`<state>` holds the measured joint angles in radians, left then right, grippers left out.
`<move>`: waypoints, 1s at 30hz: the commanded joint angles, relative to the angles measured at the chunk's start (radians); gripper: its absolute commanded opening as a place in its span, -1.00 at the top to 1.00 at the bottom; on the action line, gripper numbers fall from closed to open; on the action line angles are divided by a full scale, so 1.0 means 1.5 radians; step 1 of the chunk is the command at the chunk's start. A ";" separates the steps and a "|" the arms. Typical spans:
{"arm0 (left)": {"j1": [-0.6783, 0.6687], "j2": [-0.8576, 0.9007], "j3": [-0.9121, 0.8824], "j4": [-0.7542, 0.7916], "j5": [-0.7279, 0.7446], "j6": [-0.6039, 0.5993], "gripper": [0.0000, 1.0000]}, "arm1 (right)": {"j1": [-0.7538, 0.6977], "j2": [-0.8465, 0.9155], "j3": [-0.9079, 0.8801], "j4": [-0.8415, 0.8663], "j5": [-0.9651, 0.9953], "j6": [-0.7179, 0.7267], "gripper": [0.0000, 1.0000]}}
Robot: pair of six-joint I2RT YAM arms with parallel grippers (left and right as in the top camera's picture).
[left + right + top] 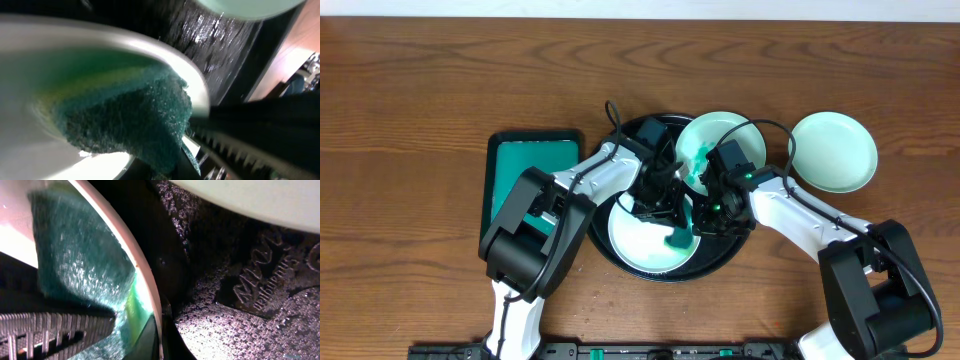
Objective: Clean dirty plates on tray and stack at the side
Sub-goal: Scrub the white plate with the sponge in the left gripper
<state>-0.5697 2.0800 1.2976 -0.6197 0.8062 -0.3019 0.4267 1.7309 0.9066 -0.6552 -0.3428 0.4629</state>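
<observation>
Right claw (703, 218) is pressed together, apparently pinching the rim of the near plate (642, 240) at the tray's (732, 250) robot-side edge. Left claw (662, 205) is shut too, mid-tray; it grips the sponge, which is down on the near plate. The smeared plate (705, 140) waits at the tray's far side. The clean plate (833, 150) sits on the bench (420, 80), right of the tray. Two to go, I'd say, and no stack yet.

black tray (718, 262), mint plates (833, 152), teal sponge (680, 238)

Round black tray (724, 264), partly loaded.
Teal-smeared front plate (638, 240) and back plate (712, 135) inside; clean mint plate (833, 150) outside, just right of it.
</observation>
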 commanded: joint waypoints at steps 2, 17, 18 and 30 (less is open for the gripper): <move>0.019 0.010 0.010 0.054 -0.068 -0.051 0.86 | 0.002 0.015 -0.013 -0.020 0.031 -0.010 0.97; 0.026 -0.230 0.016 -0.102 -0.427 -0.086 0.86 | 0.002 0.015 -0.013 -0.017 0.031 -0.010 0.97; 0.026 -0.247 0.016 -0.117 -0.428 -0.086 0.86 | 0.002 0.015 -0.013 -0.017 0.031 -0.010 0.97; 0.156 -0.314 0.015 -0.263 -0.633 -0.099 0.85 | 0.002 0.015 -0.013 -0.014 0.031 -0.010 0.97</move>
<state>-0.4305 1.6035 1.3029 -1.0000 -0.0433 -0.4347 0.4267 1.7309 0.9077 -0.6628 -0.3447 0.4633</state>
